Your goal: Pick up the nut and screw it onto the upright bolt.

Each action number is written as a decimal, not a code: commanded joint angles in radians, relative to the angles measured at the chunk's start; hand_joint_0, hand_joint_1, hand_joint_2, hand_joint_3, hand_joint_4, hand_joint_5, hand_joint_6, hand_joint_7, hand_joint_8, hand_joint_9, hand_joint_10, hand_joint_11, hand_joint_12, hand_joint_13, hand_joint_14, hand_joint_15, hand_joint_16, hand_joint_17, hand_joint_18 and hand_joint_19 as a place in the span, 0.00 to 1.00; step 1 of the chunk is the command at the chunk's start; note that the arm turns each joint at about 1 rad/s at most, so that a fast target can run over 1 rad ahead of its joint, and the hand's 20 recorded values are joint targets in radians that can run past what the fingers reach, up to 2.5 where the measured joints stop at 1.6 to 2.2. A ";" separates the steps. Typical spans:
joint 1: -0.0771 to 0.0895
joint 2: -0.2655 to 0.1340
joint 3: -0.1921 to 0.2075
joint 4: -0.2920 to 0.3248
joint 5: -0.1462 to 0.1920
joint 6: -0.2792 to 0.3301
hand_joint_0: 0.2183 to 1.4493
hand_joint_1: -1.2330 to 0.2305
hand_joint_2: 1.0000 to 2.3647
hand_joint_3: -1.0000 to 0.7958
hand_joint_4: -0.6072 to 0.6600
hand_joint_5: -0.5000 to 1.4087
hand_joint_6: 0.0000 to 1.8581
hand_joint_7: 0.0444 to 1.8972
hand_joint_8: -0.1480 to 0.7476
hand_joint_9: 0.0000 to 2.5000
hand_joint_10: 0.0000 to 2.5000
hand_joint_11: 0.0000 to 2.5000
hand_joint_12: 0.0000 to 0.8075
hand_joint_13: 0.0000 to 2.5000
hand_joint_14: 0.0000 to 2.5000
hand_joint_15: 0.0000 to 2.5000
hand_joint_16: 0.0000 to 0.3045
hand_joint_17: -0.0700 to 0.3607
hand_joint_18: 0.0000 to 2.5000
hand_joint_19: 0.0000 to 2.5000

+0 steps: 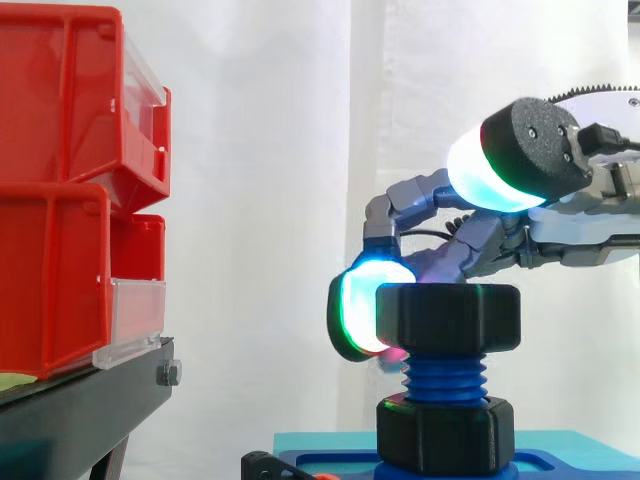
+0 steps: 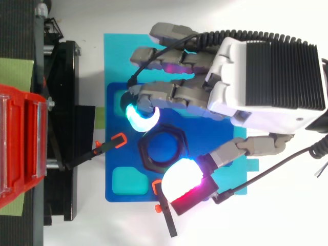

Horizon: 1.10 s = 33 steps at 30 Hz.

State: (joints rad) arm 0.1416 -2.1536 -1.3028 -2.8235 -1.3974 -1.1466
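A black hexagonal nut (image 1: 447, 317) sits on top of the upright blue threaded bolt (image 1: 445, 375), level, with several threads bare beneath it. From above, the nut's ring (image 2: 145, 152) surrounds the bolt's blue top (image 2: 165, 148). A second black nut (image 1: 445, 432) sits at the bolt's foot on the blue base plate (image 2: 215, 138). My hand (image 2: 271, 77) reaches in from the right to the top nut: one glowing cyan fingertip (image 1: 358, 310) is at its far-left side, and the thumb's glowing pad (image 2: 183, 178) hangs well above the opposite side.
Red bins (image 1: 60, 190) stack on a black stand (image 1: 90, 400) at the left. Two black clamps with orange tips (image 2: 110, 146) (image 2: 163, 212) hold the blue plate, which lies on a cyan mat (image 2: 115, 61). Cyan recesses (image 2: 127, 180) mark the plate.
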 commanded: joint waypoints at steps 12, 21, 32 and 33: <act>-0.014 0.001 0.000 -0.025 0.000 -0.001 0.20 0.65 0.00 0.28 0.49 0.31 0.27 0.71 0.36 0.51 0.00 0.01 0.38 0.29 0.00 0.00 0.14 0.38 0.21 0.07; -0.027 0.004 0.000 -0.056 -0.003 -0.002 0.22 0.65 0.00 0.28 0.49 0.32 0.27 0.69 0.26 0.66 0.00 0.01 0.26 0.36 0.00 0.00 0.07 0.28 0.27 0.04; -0.040 0.038 0.000 -0.116 -0.017 -0.041 0.23 0.65 0.00 0.28 0.49 0.32 0.27 0.70 0.24 0.71 0.00 0.04 0.20 0.39 0.00 0.00 0.05 0.24 0.30 0.04; -0.040 0.043 0.000 -0.123 -0.017 -0.045 0.23 0.64 0.00 0.28 0.49 0.32 0.27 0.71 0.24 0.72 0.00 0.04 0.19 0.40 0.00 0.00 0.05 0.23 0.30 0.05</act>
State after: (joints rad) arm 0.1031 -2.1191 -1.3024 -2.9266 -1.4131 -1.1791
